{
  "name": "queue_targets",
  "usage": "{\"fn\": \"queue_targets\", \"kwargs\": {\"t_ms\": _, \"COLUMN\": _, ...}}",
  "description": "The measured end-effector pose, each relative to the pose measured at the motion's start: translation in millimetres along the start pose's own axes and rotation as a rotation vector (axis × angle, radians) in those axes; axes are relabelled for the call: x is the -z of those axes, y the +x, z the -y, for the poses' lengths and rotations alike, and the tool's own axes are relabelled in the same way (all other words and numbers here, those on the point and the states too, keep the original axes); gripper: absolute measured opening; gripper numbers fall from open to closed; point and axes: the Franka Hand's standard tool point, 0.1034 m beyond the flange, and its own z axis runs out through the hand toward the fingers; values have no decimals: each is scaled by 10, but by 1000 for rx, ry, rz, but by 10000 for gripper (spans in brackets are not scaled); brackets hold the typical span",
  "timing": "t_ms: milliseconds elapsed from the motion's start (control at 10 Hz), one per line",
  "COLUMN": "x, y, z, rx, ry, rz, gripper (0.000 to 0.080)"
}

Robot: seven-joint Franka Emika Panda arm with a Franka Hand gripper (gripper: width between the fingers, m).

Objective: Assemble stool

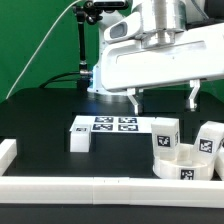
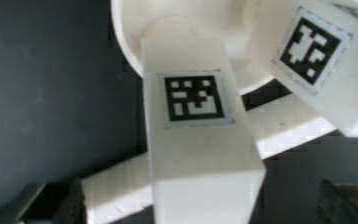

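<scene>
My gripper (image 1: 164, 97) hangs open above the exterior view's right side, with nothing held between its fingers. Just below it, a white blocky leg (image 1: 165, 131) stands upright at the round white seat (image 1: 187, 165). Another tagged leg (image 1: 210, 139) sits at the seat's far right side. A third leg (image 1: 80, 135) lies alone on the table at the exterior view's left. In the wrist view, the leg (image 2: 197, 110) with its square tag runs between the dark fingertips (image 2: 51, 205) toward the curved seat (image 2: 167, 25). A second tagged leg (image 2: 309, 48) shows beside it.
The marker board (image 1: 112, 124) lies flat behind the lone leg. A long white rail (image 1: 90, 189) borders the table's front, and another rail (image 1: 8, 152) stands at the exterior view's left. A green wall and the arm's base are behind.
</scene>
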Motion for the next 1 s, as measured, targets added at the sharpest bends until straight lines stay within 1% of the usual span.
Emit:
{"fn": "queue_targets", "kwargs": {"t_ms": 100, "x": -14, "y": -64, "z": 0, "rx": -27, "ry": -1, "rz": 97, "gripper": 648}}
{"fn": "queue_targets", "kwargs": {"t_ms": 400, "x": -2, "y": -68, "z": -33, "rx": -57, "ry": 5, "rz": 314, "gripper": 648}}
{"fn": "queue_targets", "kwargs": {"t_ms": 500, "x": -6, "y": -53, "z": -32, "rx": -68, "ry": 2, "rz": 350, "gripper": 648}}
{"fn": "queue_targets", "kwargs": {"t_ms": 600, "x": -26, "y": -18, "z": -15, "rx": -62, "ry": -12, "rz": 361, "gripper": 648}}
{"fn": "queue_targets", "kwargs": {"t_ms": 900, "x": -38, "y": -21, "z": -22, "rx": -62, "ry": -11, "rz": 358, "gripper": 648}}
{"fn": "queue_targets", "kwargs": {"t_ms": 1000, "x": -40, "y": -40, "z": -26, "rx": -90, "ry": -29, "rz": 377, "gripper": 648}}
